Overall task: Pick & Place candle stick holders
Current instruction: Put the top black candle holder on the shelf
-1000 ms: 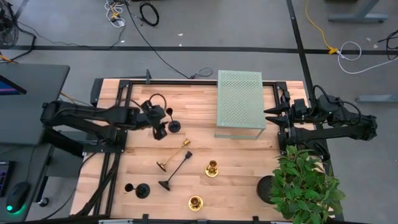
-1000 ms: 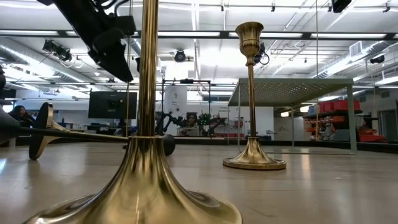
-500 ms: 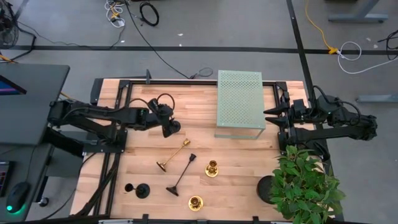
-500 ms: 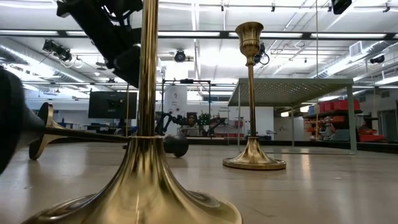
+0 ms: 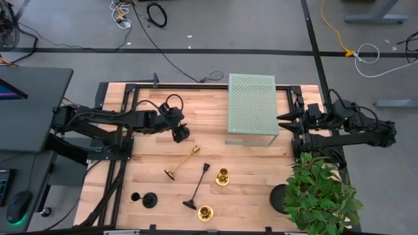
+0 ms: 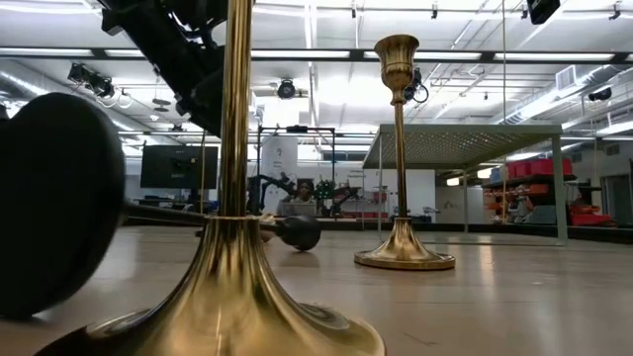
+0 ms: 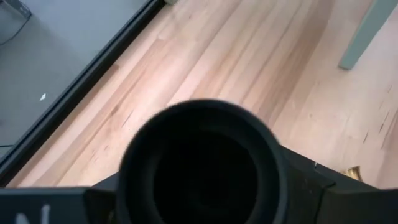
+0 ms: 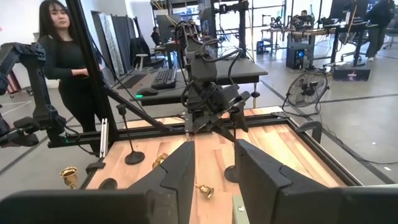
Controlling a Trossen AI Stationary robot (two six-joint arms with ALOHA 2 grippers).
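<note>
The wooden table held a pale green perforated stand at the back. The left gripper hung beside it, its fingers about to close round a black candlestick, cup toward the wrist camera. That looked like the grasping step; next would come a careful lift. The other candle stick holders lay or stood nearer the front. The right gripper waited apart, fingers spread, empty.

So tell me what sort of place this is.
Probably a robotics lab or workshop: a wooden workbench with two mounted arms, more robot rigs on desks behind, a floor fan, and a person watching.
</note>
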